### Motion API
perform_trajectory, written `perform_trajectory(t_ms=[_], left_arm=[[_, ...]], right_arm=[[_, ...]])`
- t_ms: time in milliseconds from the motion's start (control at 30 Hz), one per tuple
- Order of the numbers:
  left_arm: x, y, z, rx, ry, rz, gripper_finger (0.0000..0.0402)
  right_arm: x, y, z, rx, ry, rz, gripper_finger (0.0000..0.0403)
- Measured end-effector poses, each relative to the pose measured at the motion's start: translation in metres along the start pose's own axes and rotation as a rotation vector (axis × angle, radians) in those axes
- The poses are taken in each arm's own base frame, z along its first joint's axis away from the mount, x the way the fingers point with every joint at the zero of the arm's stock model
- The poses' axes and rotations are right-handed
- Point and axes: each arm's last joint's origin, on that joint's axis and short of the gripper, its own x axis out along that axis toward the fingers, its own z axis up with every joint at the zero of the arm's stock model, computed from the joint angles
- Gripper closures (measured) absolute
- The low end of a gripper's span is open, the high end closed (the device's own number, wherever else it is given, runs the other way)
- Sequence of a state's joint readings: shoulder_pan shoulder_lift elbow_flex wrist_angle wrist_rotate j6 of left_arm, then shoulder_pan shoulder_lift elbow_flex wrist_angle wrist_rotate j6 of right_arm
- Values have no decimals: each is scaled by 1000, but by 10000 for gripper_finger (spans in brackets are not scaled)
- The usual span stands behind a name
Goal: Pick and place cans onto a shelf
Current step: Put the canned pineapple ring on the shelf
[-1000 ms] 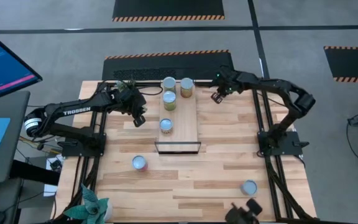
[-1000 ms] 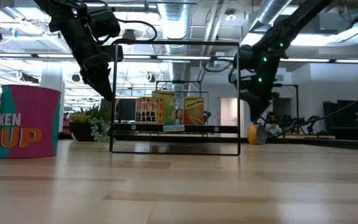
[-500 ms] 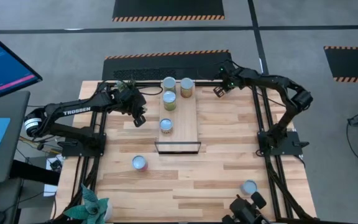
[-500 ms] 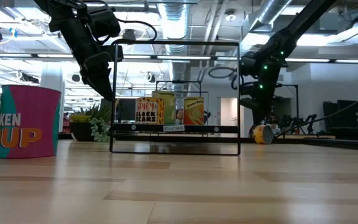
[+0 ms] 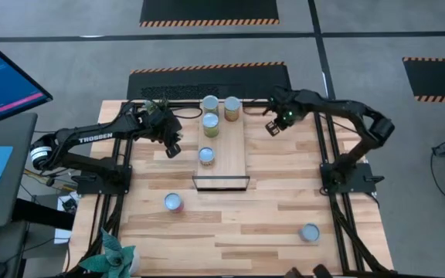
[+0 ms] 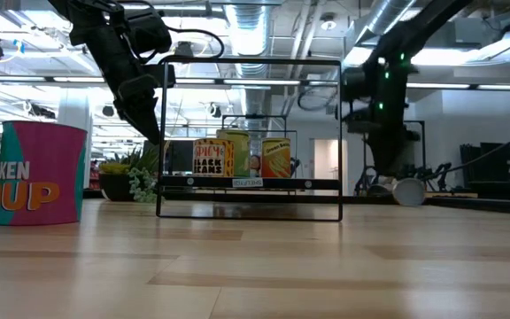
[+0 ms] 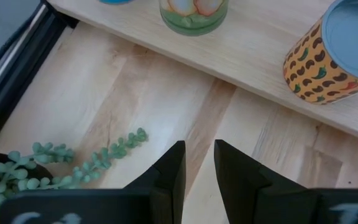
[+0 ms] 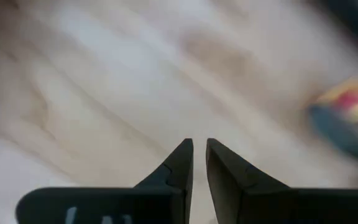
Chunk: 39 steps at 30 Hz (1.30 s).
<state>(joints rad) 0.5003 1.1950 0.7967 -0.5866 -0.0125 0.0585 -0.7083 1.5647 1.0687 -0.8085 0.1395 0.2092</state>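
Beyond the right gripper's (image 8: 199, 146) fingertips, off to one side, a blurred can (image 8: 344, 118), probably on its side, rests on the table (image 8: 104, 93). Those fingers are barely parted and empty. So are the left gripper's (image 7: 199, 149), just short of the shelf (image 7: 260, 56). The can looks rigid and smooth-walled; grasp across its labelled sides, mid-height.

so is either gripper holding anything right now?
No. The left gripper and the right gripper each show a narrow empty gap, nothing between the fingers.
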Motion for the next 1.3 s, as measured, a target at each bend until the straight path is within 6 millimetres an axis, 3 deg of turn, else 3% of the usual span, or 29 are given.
perform_trajectory(t_ms=[67, 167, 333, 433, 567, 800, 1300], left_arm=[[0, 0, 1, 9, -7, 2, 329], [0, 0, 1, 11, -8, 4, 329], [0, 0, 1, 35, -9, 5, 329], [0, 0, 1, 37, -10, 6, 329], [0, 0, 1, 38, -8, 8, 329], [0, 0, 0, 37, -2, 12, 329], [0, 0, 0, 91, -1, 14, 329]], right_arm=[[-15, 3, 1, -13, -119, -153, 333], [-30, -14, 2, 40, -200, -349, 333], [-24, -66, -5, 184, -52, -369, 333], [-15, -88, -4, 226, -4, -348, 333], [-12, -87, 4, 242, -61, -295, 337], [2, -83, -6, 273, 96, -257, 349], [26, -80, -2, 351, 132, -382, 383]])
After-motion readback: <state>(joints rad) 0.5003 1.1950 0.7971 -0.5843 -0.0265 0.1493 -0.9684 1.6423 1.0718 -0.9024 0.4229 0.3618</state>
